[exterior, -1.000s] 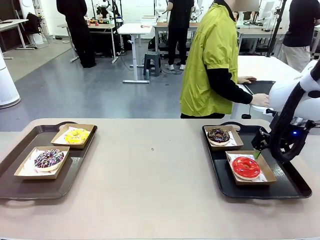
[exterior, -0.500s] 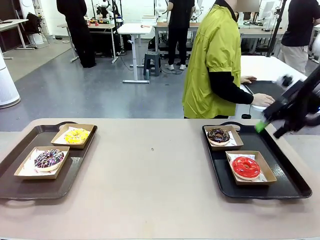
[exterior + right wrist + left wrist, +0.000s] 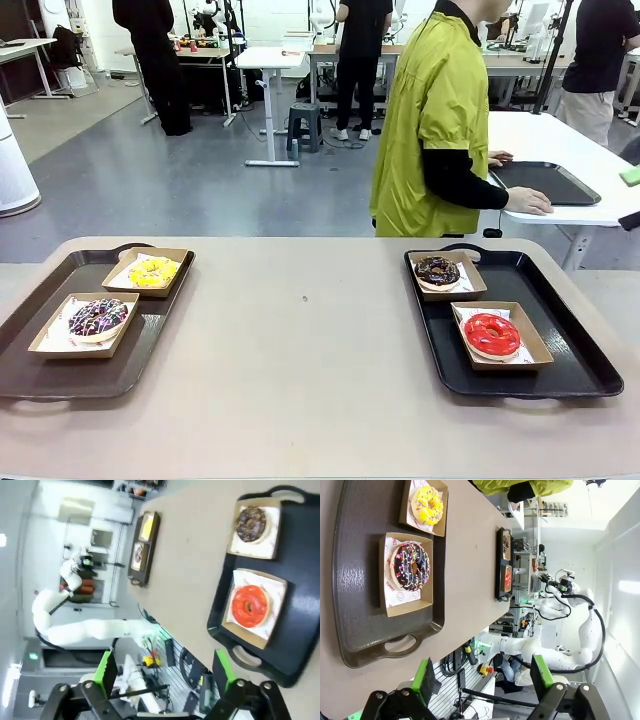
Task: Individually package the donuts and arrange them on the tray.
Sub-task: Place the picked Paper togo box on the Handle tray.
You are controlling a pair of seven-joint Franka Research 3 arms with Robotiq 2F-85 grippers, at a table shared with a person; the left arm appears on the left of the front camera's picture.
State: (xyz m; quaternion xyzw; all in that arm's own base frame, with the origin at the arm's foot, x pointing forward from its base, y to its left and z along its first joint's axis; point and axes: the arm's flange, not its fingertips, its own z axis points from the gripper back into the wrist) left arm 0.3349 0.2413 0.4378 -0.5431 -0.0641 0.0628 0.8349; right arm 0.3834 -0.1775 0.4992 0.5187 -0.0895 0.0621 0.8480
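Left claw (image 3: 482,680) wide open, nothing between the green pads (image 3: 424,679), hanging high off the table's (image 3: 300,340) near-left edge. Below it in the left wrist view – brown tray (image 3: 355,630) with two cardboard boxes side by side. Sprinkled chocolate donut (image 3: 409,566) in the nearer box (image 3: 390,605), flat on printed paper. Yellow donut (image 3: 429,504) in the farther box (image 3: 441,515), close beside the first, not touching.

Right claw (image 3: 162,672) also wide open, empty, green pads (image 3: 106,669) well apart, looking down from high at the black tray (image 3: 300,645). Red donut (image 3: 250,606) in the box (image 3: 250,640) near the tray handle; dark chocolate donut (image 3: 251,524) in the box (image 3: 235,545) beyond it.

Front view: brown tray (image 3: 60,375) at table's left – sprinkled donut (image 3: 98,318) in near box, yellow one (image 3: 153,271) in far box. Black tray (image 3: 580,370) at table's right – red donut (image 3: 492,334) near, dark chocolate (image 3: 438,270) far. All four lying flat, one per box, boxes uncovered. Middle of table bare between trays. Green pad tip (image 3: 630,176) at far right picture edge, well above the table.

Person in yellow-green top (image 3: 425,130) past the far edge, turned away, hand (image 3: 527,203) resting on another white table (image 3: 560,140) next to a dark tray (image 3: 535,183).
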